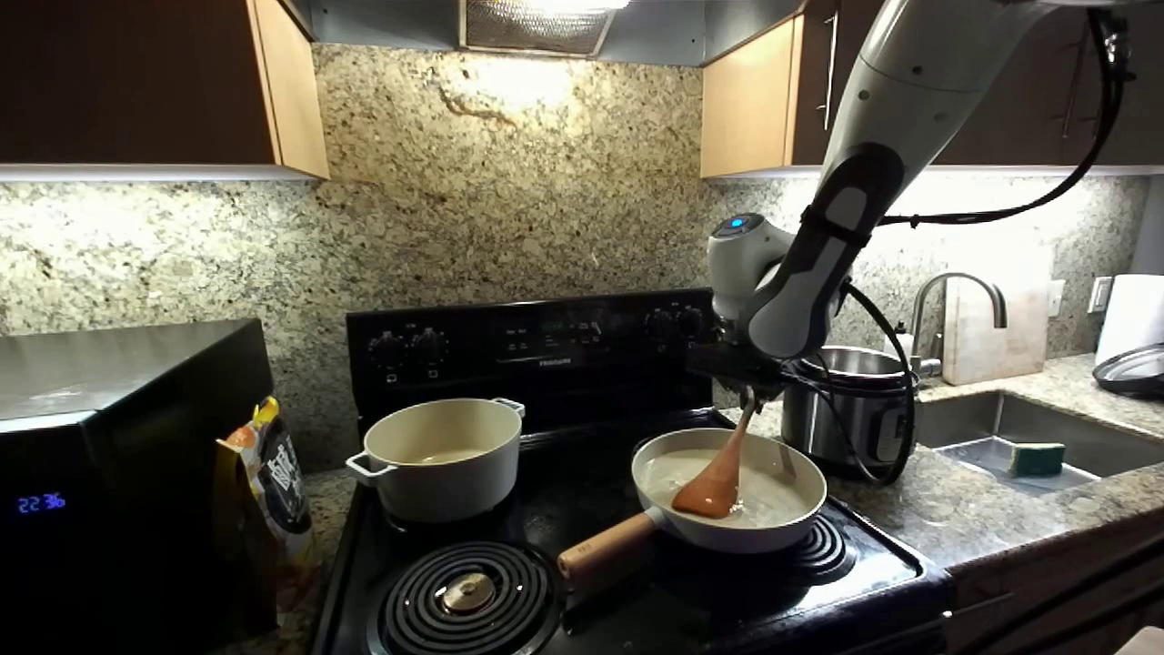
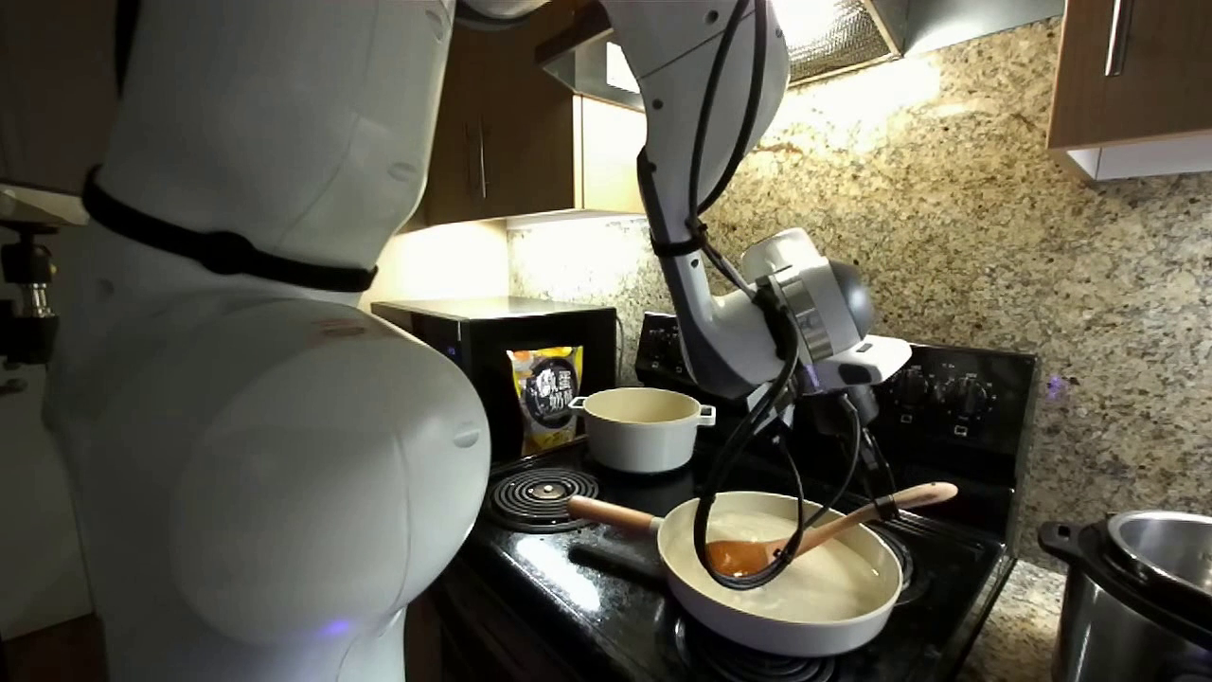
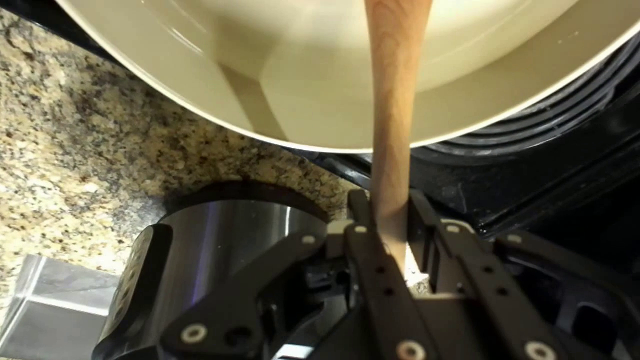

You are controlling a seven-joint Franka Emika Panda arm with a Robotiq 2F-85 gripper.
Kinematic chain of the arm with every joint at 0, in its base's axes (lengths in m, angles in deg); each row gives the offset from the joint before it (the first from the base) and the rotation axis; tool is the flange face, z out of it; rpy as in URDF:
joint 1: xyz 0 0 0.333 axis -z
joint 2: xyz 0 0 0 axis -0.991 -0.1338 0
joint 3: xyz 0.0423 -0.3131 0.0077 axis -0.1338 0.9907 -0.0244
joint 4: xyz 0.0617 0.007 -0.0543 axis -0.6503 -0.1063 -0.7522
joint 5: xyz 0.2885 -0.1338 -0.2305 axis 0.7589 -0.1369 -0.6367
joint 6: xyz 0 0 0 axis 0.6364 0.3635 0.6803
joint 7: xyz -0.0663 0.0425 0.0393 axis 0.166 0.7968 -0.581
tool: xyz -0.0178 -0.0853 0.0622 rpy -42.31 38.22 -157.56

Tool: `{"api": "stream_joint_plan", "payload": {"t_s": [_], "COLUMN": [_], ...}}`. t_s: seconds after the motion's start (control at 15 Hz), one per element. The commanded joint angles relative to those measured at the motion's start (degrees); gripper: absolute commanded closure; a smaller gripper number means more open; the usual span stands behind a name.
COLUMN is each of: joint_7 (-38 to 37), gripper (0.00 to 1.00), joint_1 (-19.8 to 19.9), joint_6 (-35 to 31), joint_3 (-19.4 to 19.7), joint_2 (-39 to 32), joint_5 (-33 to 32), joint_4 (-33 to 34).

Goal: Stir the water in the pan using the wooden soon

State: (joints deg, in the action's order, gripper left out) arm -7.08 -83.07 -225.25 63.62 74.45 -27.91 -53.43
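Okay, pincer (image 3: 388,210) closed on the wooden spoon (image 3: 395,100): wrist view shows the jaws against both sides of the handle; in an exterior view the handle's end sticks out past the grip. Spoon tilted, head down in the water (image 1: 782,496), on the half of the pan (image 1: 755,539) nearer the pan's own handle; spoon handle slants up across the back rim, can't tell if touching it. Water pale, glossy, low in the pan.

Pan: shallow cream frying pan, on the black coil stovetop (image 1: 582,482), toward its edge along the bench (image 1: 964,514) with the sink (image 1: 1073,428); coil rings (image 1: 826,549) peek out from under it. Its handle points at a coil burner (image 1: 466,591) by the stovetop's opposite front corner, end near that burner. Deep cream pot (image 1: 455,491), two side handles, at the back corner on that same side, well apart from the pan; contents unclear.

Bench: steel multicooker (image 2: 1103,616) near the edge along the stovetop, near the pan; green-and-yellow sponge (image 1: 1037,459) in the sink; cutting board (image 1: 1000,350) upright against the granite backsplash (image 1: 509,227). Past the stovetop's other edge, black microwave (image 1: 136,537), printed food bag (image 2: 549,398) upright just beside it. Black cable loop (image 2: 702,530) hangs in front of the spoon in an exterior view; can't tell if it touches the pan.
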Motion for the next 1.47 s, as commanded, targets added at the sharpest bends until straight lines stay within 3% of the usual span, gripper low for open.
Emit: {"api": "stream_joint_plan", "payload": {"t_s": [0.0,0.33,1.0,1.4], "joint_7": [0.7,-0.2,0.8,0.7], "gripper": [0.95,0.95,0.95,0.95], "joint_1": [1.1,2.8,0.7,1.8], "joint_6": [-1.2,-1.4,-0.9,-1.3], "joint_3": [1.1,3.6,0.7,3.2], "joint_2": [1.1,3.4,-0.5,2.0], "joint_5": [-0.6,-1.2,-0.8,-1.4], "joint_4": [-1.2,-1.7,-0.6,-1.9]}}
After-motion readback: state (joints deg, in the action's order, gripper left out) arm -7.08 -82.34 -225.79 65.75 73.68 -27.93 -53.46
